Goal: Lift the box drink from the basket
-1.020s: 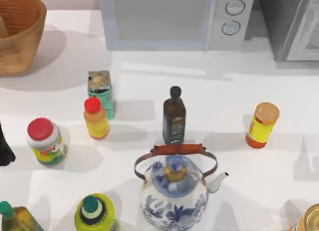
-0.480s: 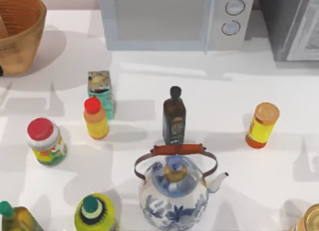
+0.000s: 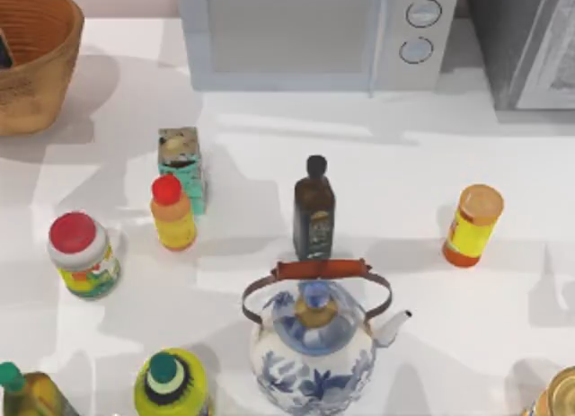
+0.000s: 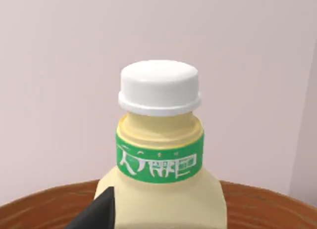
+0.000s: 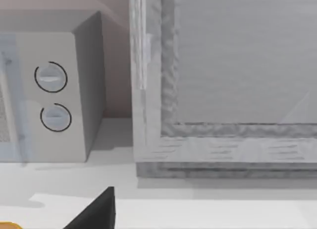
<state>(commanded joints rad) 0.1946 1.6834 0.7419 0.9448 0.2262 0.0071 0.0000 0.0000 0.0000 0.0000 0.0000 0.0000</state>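
The box drink (image 4: 161, 189) is a cream carton with a white cap and a green neck band. In the left wrist view it stands close in front of the camera, inside the brown woven basket (image 4: 257, 204). From above, the basket (image 3: 40, 70) sits at the table's far left corner, and a dark part of my left gripper (image 3: 3, 53) shows over its inside at the picture's edge. One black fingertip (image 4: 96, 214) stands beside the carton's shoulder; the gripper is open. My right arm is parked off to the right, its black fingertip (image 5: 99, 209) low over the table.
A microwave (image 3: 314, 34) and a grey cabinet (image 3: 530, 43) line the back edge. A teal carton (image 3: 181, 164), an orange bottle (image 3: 172, 214), a red-lidded jar (image 3: 81, 254), a dark bottle (image 3: 314, 209), an orange jar (image 3: 473, 225) and a blue-white teapot (image 3: 314, 340) stand mid-table.
My left arm has moved from the table's left edge near the red-lidded jar toward the back and now reaches over the basket. Shadows on the left side shifted with it.
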